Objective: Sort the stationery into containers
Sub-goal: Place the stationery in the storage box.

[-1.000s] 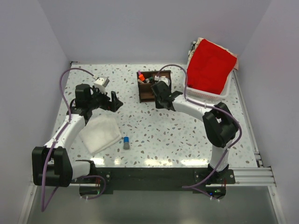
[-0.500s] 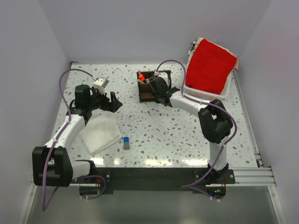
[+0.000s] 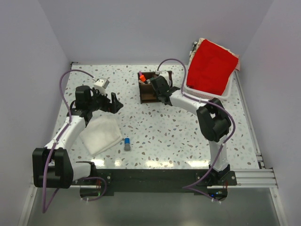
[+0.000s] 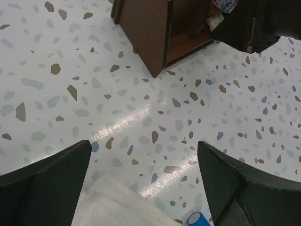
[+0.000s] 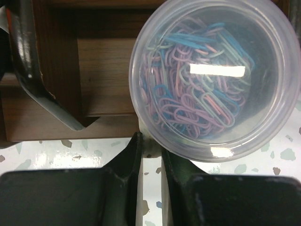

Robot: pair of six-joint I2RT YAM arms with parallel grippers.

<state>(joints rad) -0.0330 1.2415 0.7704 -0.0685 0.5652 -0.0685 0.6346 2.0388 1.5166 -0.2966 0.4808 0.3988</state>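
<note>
Reaching farther in over the last second, my right hand [image 3: 157,84] has travelled from the near right side of the wooden organizer [image 3: 149,87] to a spot right over it. My fingers are narrow and pinch the rim of the clear round pot of paper clips [image 5: 211,80]. In the wrist view the pot hangs over an open compartment of the organizer, with its near edge still poking out past the front wall above the table [image 3: 188,132]. I cannot tell whether its bottom already touches wood.

I judge this to be the placing step, nearly done. The pot needs to go a little farther in and down before I let go, or it may catch on that wall and tip.

My left hand [image 4: 144,150] has not moved. It is spread wide and holds nothing, hovering over the left part of the table just beyond the white cloth [image 3: 99,134].

One blue-capped stick [image 3: 127,143] still lies loose near the front, just right of the cloth and well apart from the organizer. It looks like the piece left to sort.
</note>
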